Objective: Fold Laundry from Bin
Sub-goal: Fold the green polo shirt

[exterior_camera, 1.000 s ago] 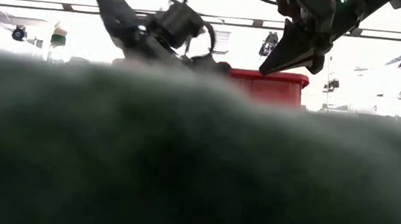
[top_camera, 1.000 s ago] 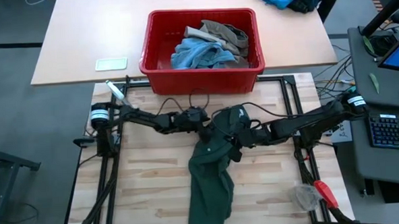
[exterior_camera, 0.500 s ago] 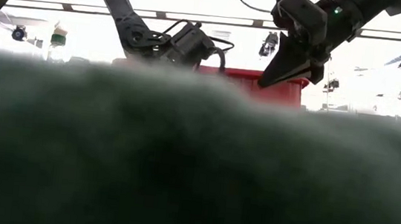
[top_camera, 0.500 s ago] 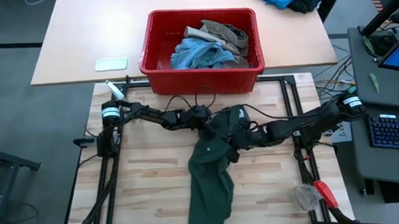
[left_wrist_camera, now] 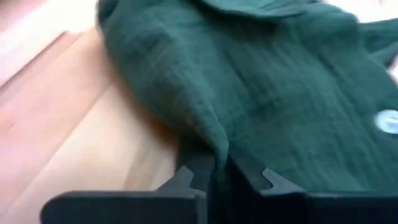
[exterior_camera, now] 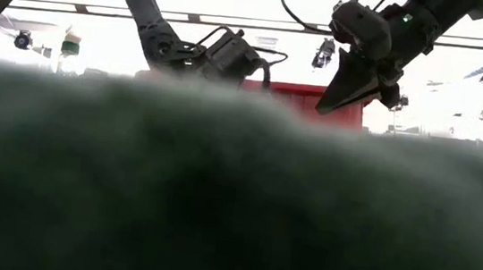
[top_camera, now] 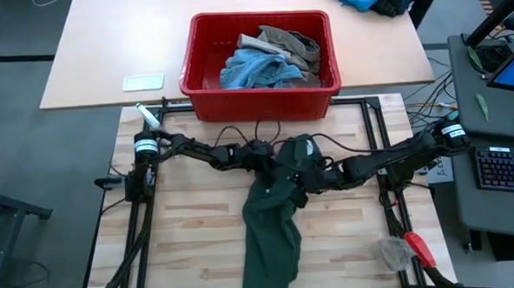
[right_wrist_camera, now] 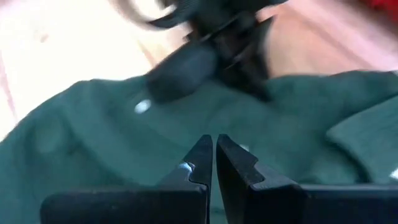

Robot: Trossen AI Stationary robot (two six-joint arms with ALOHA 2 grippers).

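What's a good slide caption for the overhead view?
The left gripper pinches the dark green garment below the red bin.

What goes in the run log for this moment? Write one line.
left gripper: shut on green garment edge | right gripper: shut, empty | bin: holds remaining laundry

The left gripper [top_camera: 271,157] now sits slightly lower in the high view than a second ago, right against the left edge of the dark green shorts [top_camera: 277,212]. Its fingers [left_wrist_camera: 199,165], wide apart before, are now closed, pinching a fold of the cloth.
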